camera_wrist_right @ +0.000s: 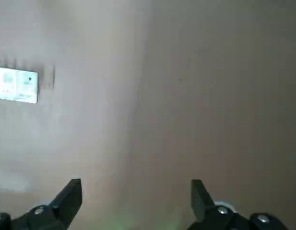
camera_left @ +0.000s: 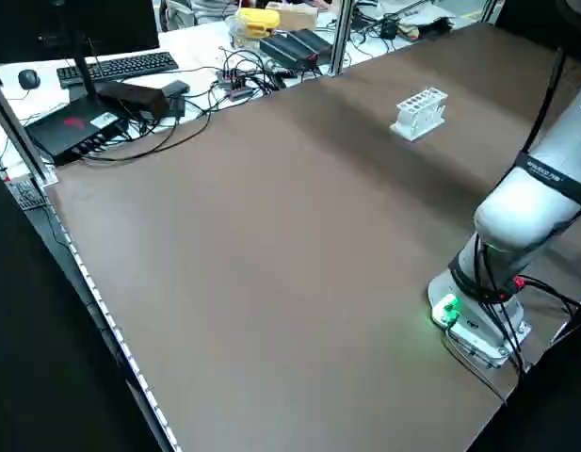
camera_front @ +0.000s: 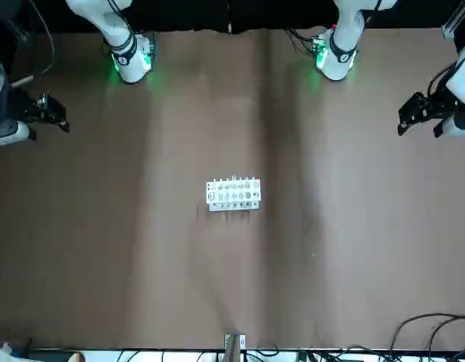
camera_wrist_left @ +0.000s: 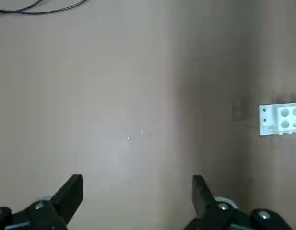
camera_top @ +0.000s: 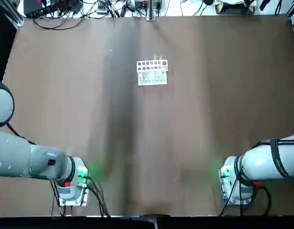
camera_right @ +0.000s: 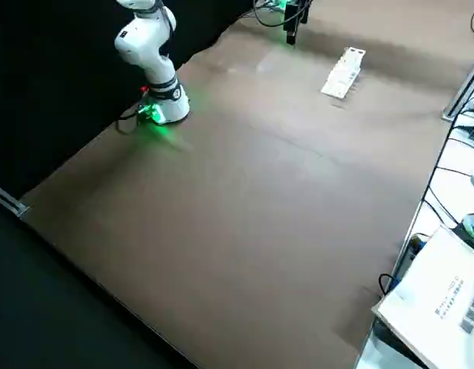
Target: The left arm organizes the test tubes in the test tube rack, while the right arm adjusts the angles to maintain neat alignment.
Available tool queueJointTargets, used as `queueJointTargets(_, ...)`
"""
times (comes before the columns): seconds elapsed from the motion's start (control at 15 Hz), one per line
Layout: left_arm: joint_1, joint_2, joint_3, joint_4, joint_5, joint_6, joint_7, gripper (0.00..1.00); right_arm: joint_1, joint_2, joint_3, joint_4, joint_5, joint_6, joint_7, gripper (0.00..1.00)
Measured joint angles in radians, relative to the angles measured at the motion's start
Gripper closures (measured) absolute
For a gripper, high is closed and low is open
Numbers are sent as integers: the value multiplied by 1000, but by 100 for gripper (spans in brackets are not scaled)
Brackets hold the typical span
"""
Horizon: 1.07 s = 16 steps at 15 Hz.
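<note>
The test tube rack sits upright on the table, near the midline and toward the far side from the arm bases. I'll take the risks from my left arm across to my right.

The left gripper hangs over the left side of the table, well apart from the rack, fingers spread wide with nothing between them. My first worry is the approach: if I swing it in low, those wide fingers could clip the rack's end and skid it, since I see nothing fastening it down. Black cables run beside the left base; they could catch if I turn that arm carelessly.

At the rack itself, a few clear ends of test tubes show above the holes. I can't tell from here how many there are or how deeply each is seated. Being thin and see-through, they are easy to misjudge; closing off-centre could push one over, and squeezing too hard could crack it or lift the rack along with it.

The right gripper is over the right side, also parted wide and empty, away from the rack. Its danger is timing: if I send it in to correct an angle while the left is over the same row, the two could collide, or nudge a neighbouring tube askew.
</note>
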Motion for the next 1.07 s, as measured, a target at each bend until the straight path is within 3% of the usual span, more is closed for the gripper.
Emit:
queueJointTargets(0.27, -1, 1, 0, -14, 0, 0, 0, 0, -2, -1, -4, -26, 0, -10, 62, 0)
queueJointTargets(0.6, -33, 76, -32, -32, -12, 2, 14, 0, -43, -3, -8, -30, 2, -1, 76, 0)
queueJointTargets(0.87, -116, 179, -89, -34, -125, 32, -132, 0, -37, -4, 1, -31, 13, -18, 76, 0)
queueJointTargets(1.07, -215, 236, -96, -33, -144, 100, -275, 0, -16, -4, 7, -31, 14, -14, 76, 0)
